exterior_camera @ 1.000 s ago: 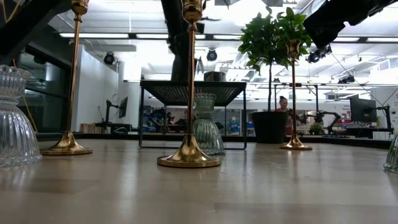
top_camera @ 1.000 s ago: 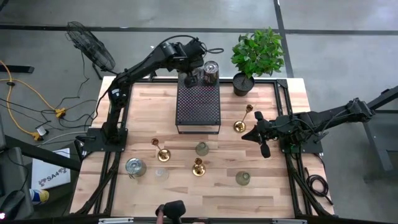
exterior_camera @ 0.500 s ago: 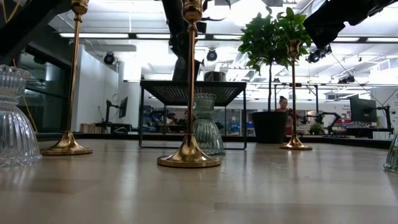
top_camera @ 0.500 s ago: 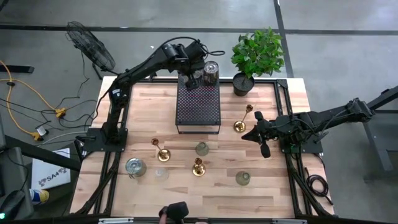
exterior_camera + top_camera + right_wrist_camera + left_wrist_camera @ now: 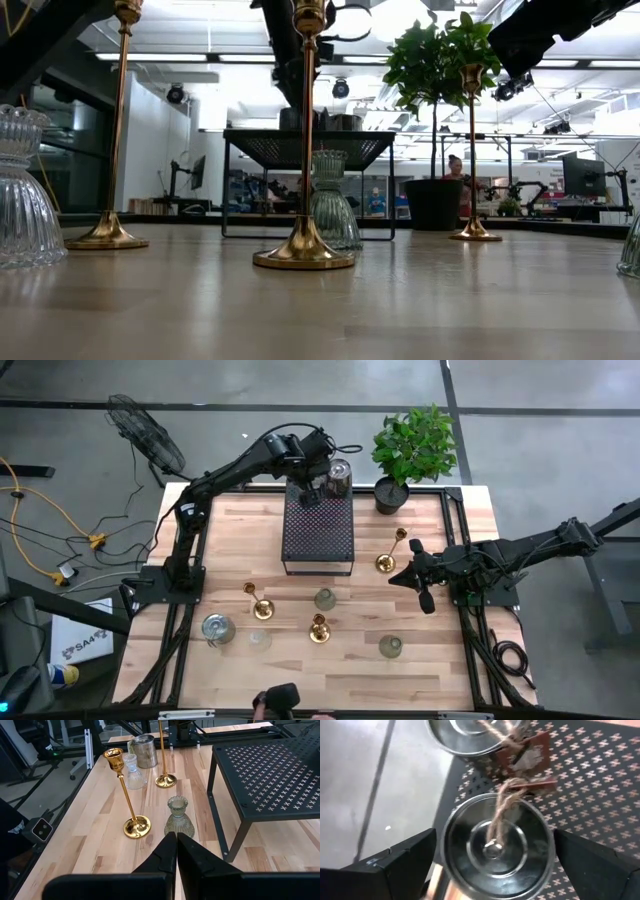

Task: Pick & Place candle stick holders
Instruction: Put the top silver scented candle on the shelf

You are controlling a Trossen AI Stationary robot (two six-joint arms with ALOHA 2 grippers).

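Wooden table (image 5: pixel 300 670) carrying a black perforated metal stand (image 5: pixel 319 532) at its far centre, its top punched with small cross-shaped holes and raised on thin legs. A green plant in a black pot (image 5: pixel 411 452) stands at the far edge, just right of the stand. On the floor left of the table: a standing fan (image 5: pixel 146 433) and a yellow cable (image 5: pixel 40 500). In the low view, a person (image 5: pixel 456 172) is visible in the room beyond the table.

Brass-gold holders (image 5: pixel 319 628); black cross-perforated box (image 5: pixel 319 532).
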